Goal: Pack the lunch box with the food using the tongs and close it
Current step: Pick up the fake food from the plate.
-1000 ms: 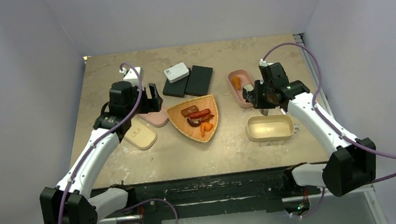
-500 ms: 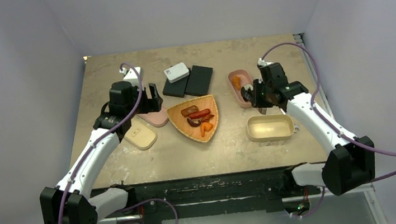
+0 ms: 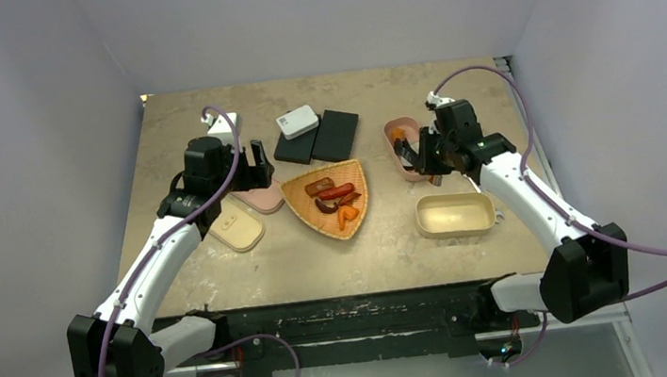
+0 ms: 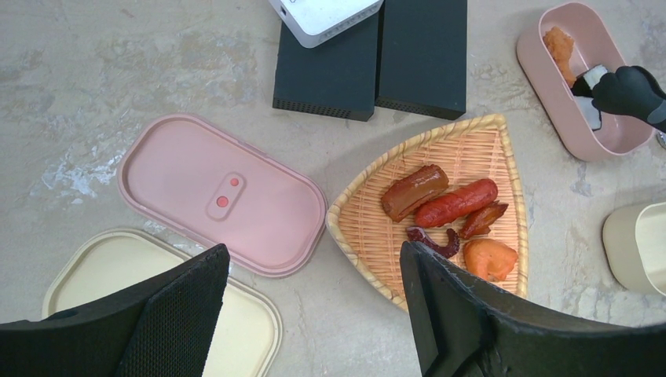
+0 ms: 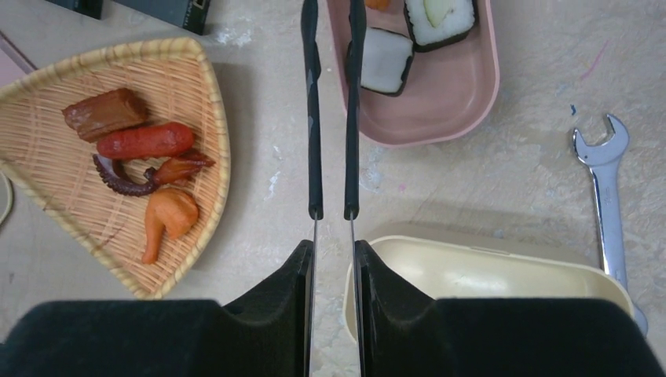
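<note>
My right gripper (image 5: pixel 331 247) is shut on the tongs (image 5: pixel 312 141). Their two black arms run close together and reach over the near end of the pink lunch box (image 5: pixel 463 102), the tips beyond the frame's top. In that box lie two dark-and-white rolls (image 5: pixel 385 59) and an orange piece (image 3: pixel 397 134). More food sits on the wicker tray (image 5: pixel 47 173): a red sausage (image 5: pixel 145 141), a brown piece, a dark curled piece and an orange piece (image 5: pixel 169 216). My left gripper (image 4: pixel 314 290) hangs open and empty above the pink lid (image 4: pixel 188 184), beside the tray (image 4: pixel 369 228).
An empty cream box (image 5: pixel 487 271) stands just below my right gripper, with a silver wrench (image 5: pixel 606 188) to its right. A cream lid (image 4: pixel 118 271) lies by the pink lid. Two black blocks (image 3: pixel 335 134) and a white device (image 3: pixel 297 120) sit behind the tray.
My right arm has shifted left and farther back, carrying the tongs over the pink box, and the tongs have been squeezed narrower. The left arm has not moved.
</note>
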{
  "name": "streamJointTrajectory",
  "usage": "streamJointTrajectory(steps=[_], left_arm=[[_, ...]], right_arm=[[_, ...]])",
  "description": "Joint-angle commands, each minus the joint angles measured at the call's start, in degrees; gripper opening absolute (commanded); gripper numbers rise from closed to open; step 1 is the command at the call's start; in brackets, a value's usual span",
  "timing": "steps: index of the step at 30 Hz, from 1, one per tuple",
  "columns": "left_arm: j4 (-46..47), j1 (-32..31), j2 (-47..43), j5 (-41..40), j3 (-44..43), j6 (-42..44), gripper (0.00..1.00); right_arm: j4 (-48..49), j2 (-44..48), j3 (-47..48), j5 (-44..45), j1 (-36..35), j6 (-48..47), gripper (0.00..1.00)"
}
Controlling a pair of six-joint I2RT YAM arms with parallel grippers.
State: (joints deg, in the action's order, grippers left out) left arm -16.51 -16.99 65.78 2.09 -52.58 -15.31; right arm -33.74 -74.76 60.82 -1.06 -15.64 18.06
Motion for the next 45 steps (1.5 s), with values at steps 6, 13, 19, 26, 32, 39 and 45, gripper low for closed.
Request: streamJointTrajectory(steps=[6, 13, 19, 26, 32, 39, 45], left_arm=[[0.5, 0.3, -0.1, -0.9, 0.8, 0.6, 0.79], [0.5, 0.3, 0.2, -1.1, 0.9, 0.6, 0.79], [0.6, 0.3, 0.7, -0.7, 0.8, 0.5, 0.79], [0.6, 0.3, 1.2, -0.5, 1.0, 0.4, 0.79], [0.7, 0.3, 2.1, 0.0, 1.0, 0.3, 0.79], [0.9, 0.3, 3.8, 1.5, 1.0, 0.0, 0.79], [1.0, 0.3, 4.0, 2.1, 1.0, -0.2, 0.79]], right_arm=[[3.3, 0.9, 4.5, 0.9, -10.5, 0.5, 0.24], [3.2, 0.3, 5.5, 2.5, -18.7, -0.2, 0.26], [2.3, -1.6, 5.1, 3.2, -22.9, -2.5, 0.29], [1.6, -4.2, 6.5, 4.7, -25.1, -4.2, 0.31], [-3.1, -4.7, 7.6, 6.4, -25.5, -4.4, 0.32], [-8.0, -2.8, 7.5, 3.9, -25.9, -3.6, 0.32], [-10.7, 0.9, 5.7, 1.3, -26.4, -2.3, 0.32]])
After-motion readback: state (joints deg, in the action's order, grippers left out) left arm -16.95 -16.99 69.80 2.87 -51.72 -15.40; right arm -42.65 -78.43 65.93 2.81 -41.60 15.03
